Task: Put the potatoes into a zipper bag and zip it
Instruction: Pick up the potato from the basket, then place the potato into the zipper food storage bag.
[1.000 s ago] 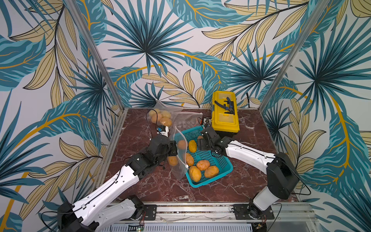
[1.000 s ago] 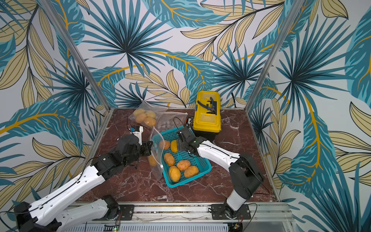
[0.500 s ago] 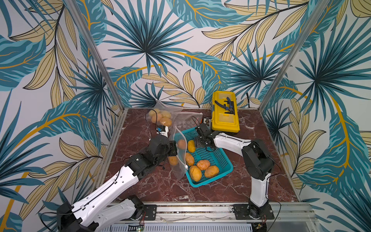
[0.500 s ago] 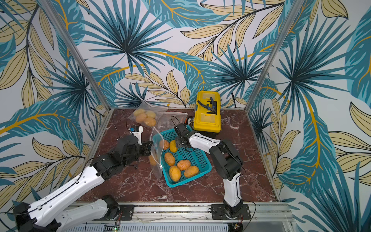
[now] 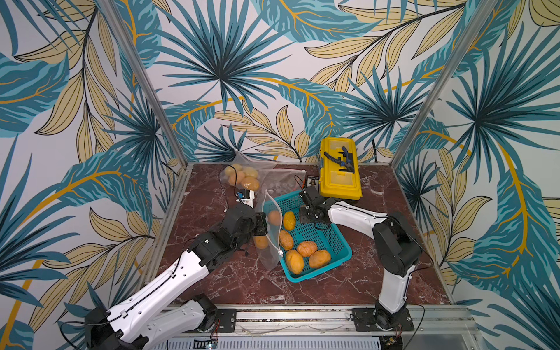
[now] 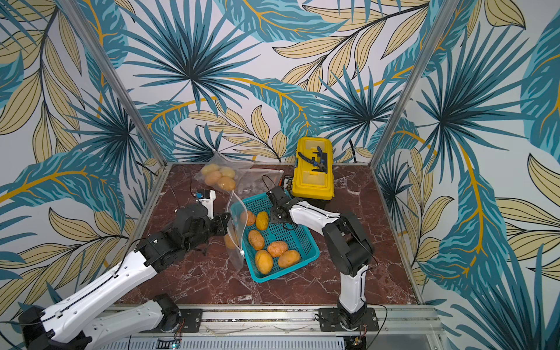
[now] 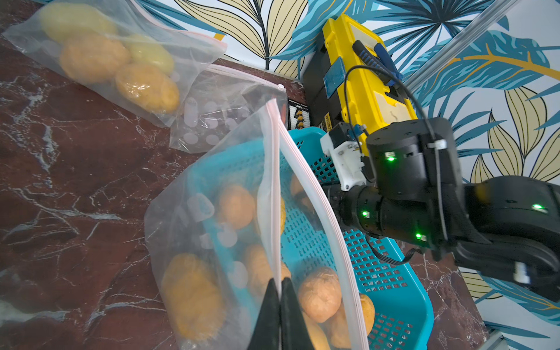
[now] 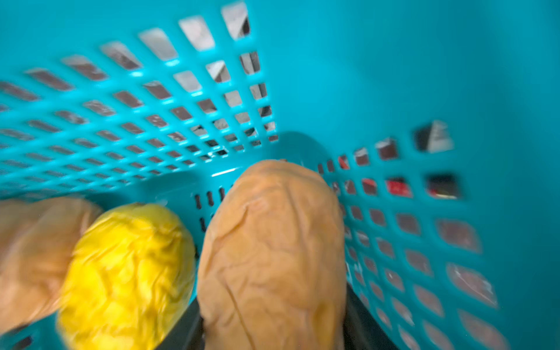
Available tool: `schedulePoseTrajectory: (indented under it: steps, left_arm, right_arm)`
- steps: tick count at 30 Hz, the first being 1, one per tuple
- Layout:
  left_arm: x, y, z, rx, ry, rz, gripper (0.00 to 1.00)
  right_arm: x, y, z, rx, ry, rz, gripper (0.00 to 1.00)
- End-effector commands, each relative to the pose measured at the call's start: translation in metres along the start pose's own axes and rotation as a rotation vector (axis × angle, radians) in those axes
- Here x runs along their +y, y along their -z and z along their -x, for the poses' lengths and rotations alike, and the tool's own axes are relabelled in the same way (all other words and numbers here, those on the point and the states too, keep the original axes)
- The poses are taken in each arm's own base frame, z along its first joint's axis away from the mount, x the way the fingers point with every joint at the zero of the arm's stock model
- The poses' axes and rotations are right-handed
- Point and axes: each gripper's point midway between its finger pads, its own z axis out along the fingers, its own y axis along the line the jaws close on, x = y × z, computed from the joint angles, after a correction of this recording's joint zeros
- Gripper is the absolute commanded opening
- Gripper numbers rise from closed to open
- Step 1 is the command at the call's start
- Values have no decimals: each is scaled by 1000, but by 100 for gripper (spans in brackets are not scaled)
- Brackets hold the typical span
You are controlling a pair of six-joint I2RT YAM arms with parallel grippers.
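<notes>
My left gripper point(image 7: 280, 285) is shut on the rim of a clear zipper bag point(image 7: 212, 242), holding it upright and gaping against the left side of the teal basket point(image 5: 318, 272). One potato point(image 5: 260, 242) lies low in the bag. Several potatoes point(image 5: 294, 260) rest in the basket. My right gripper point(image 8: 272, 318) reaches into the basket's far end, and its black fingers press both flanks of a tan potato point(image 8: 272, 242). A yellow potato point(image 8: 127, 272) lies right beside it. In both top views the wrist point(image 6: 280, 209) hides the gripped potato.
A second clear bag point(image 5: 242, 178) with several potatoes lies at the back left, and a flat empty bag point(image 5: 281, 181) lies next to it. A yellow toolbox point(image 5: 339, 172) stands just behind the basket. Patterned walls close in three sides.
The right arm folded its elbow up and in, and its gripper stayed at the basket's far end. Its jaws narrowed onto the tan potato. The left arm and bag held still.
</notes>
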Motion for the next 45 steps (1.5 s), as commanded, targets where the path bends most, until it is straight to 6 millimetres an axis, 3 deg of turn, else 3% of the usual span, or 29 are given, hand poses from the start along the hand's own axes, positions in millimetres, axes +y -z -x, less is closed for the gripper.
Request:
schedulePoseTrajectory:
  steps: [1,10,15,22,28,36,41,45]
  left_arm:
    - [-5,4,3,-3,-20,-27,0]
    - [-21,-1,-3,38,-59,-103,0]
    - [-32,-8,-8,62,-96,-118,0]
    - [-36,-16,-11,82,-108,-109,0]
    - [-36,-18,-11,81,-108,-103,0]
    - [-37,-19,-12,86,-110,-108,0]
    - [-37,-17,-12,81,-113,-110,0]
    - [-37,-16,-12,80,-107,-113,0]
  right_arm:
    - [-1,31,1,-32,-28,43,37]
    - [-3,100,-2,-149,-73,166,31]
    - [6,136,-5,-204,-69,257,29]
    - [30,185,-3,-279,-38,396,28]
    - [69,221,-1,-326,56,486,28]
    - [125,237,1,-308,150,586,27]
    - [149,229,-1,-273,182,616,25]
    - [154,213,-3,-250,173,589,24]
